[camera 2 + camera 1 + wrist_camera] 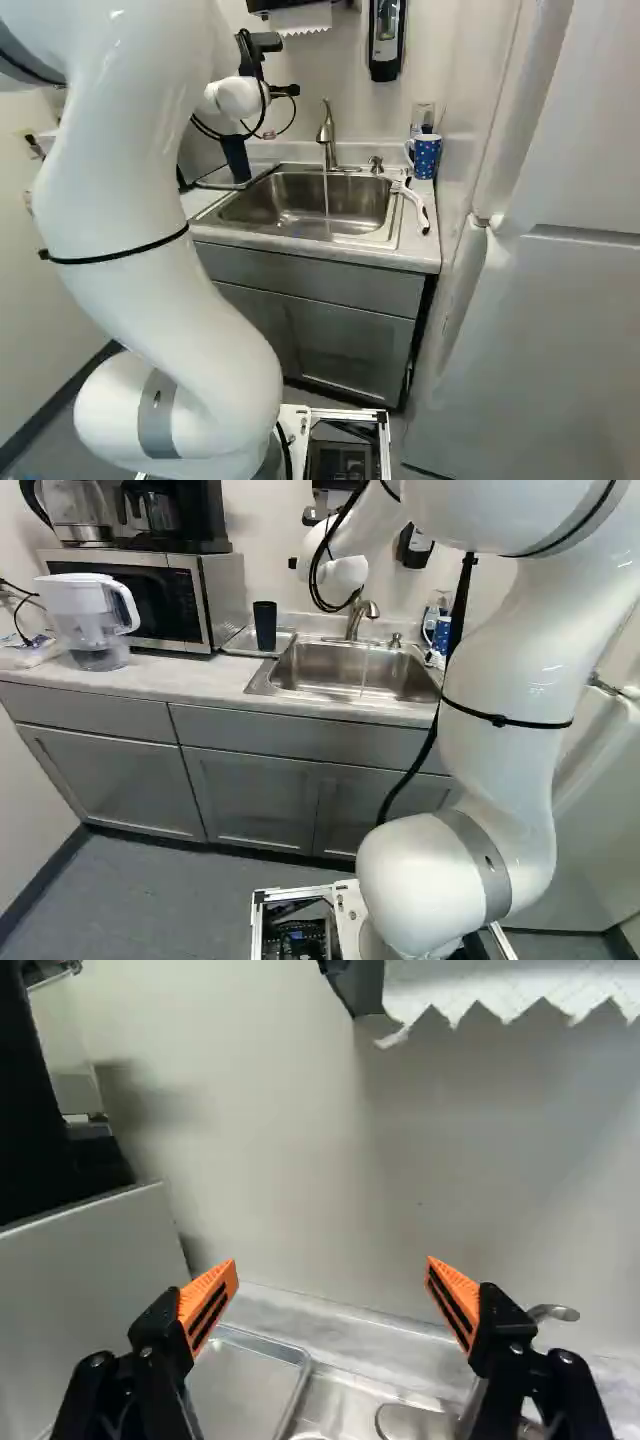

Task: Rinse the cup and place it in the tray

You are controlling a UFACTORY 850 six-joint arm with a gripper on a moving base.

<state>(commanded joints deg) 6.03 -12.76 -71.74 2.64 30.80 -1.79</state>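
At the far counter my gripper [285, 91] is partly hidden by the wrist, above the back of the sink. In the wrist view the gripper [331, 1264] stands open, its orange pads wide apart with nothing between them, facing the wall. A dark, tall cup [265, 625] stands upright on the shallow metal tray [237, 645], left of the sink. The tray's bare back part [245, 1385] shows in the wrist view; the cup does not. The faucet [327, 138] runs a thin stream of water into the sink [300, 197].
A microwave [140, 592] and a water pitcher [93, 620] stand left of the tray. Right of the sink are a blue dotted mug [426, 156] and a white-handled brush [416, 205]. A paper towel dispenser [300, 17] hangs above. The fridge [540, 300] stands at the right.
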